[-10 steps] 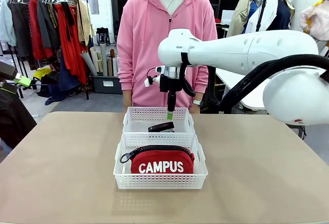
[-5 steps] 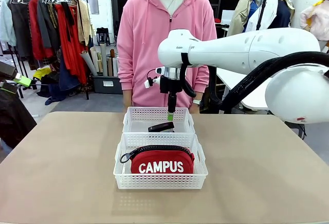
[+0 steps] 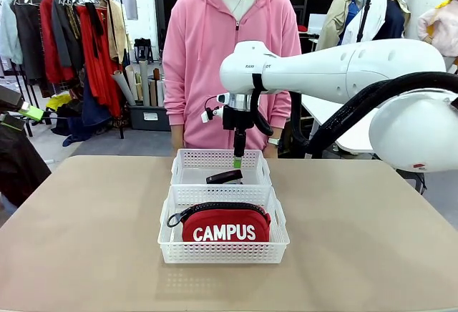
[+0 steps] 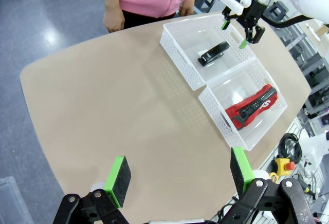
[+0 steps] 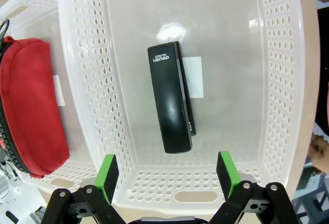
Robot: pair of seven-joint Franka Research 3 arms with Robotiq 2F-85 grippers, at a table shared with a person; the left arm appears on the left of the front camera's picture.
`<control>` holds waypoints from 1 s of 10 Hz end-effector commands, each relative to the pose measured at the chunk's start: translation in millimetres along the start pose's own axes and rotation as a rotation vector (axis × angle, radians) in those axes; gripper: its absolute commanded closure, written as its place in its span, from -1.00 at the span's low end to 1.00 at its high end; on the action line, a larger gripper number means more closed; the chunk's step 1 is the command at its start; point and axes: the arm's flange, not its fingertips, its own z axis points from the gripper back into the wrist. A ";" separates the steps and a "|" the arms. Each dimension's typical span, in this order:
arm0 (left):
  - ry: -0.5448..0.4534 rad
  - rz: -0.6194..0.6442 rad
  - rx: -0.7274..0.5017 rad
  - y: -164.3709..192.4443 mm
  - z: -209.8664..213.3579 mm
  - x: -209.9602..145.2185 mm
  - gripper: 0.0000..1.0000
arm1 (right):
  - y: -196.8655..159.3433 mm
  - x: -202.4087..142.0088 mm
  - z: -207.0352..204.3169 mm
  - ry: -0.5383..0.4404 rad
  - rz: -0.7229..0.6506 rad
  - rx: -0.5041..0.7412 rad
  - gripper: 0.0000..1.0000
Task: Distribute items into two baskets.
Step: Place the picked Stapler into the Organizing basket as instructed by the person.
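Near basket (image 3: 223,253): at lower centre of the front view, it holds the red CAMPUS pouch (image 3: 225,224), zipper uppermost, lettering facing the camera.
Far basket (image 3: 187,168): directly behind the near one, their long walls touching, it holds the black stapler (image 3: 224,177) lying flat on its floor.
Baskets from the left wrist: the pair sits at upper right of the frame, stapler in the upper basket, pouch in the lower one.
Left gripper (image 4: 178,176): at the bottom of its own wrist view, green pads spread wide, holding nothing, well apart from both baskets above the bare tan table (image 4: 103,111).
Right gripper (image 3: 237,159): just above centre in the front view, hanging over the far basket; in its wrist view the fingers stand fully apart, empty, above the stapler and clear of it.
Person (image 3: 229,54): in a pink hoodie, upper centre, standing behind the far basket.
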 end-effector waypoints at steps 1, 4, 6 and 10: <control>-0.003 0.011 -0.005 -0.9 0.5 -0.7 -1.00 | -2.5 1.2 3.8 -0.010 -0.001 -0.009 -1.00; -0.003 0.011 -0.005 -0.9 0.5 -0.7 -1.00 | 0.0 0.0 0.0 0.000 0.000 0.000 -1.00; -0.003 0.011 -0.005 -0.9 0.5 -0.7 -1.00 | 4.6 -54.4 36.7 -0.051 -0.160 -0.012 -1.00; -0.003 0.011 -0.005 -0.9 0.5 -0.7 -1.00 | 39.8 -157.8 91.6 -0.181 -0.330 0.009 -1.00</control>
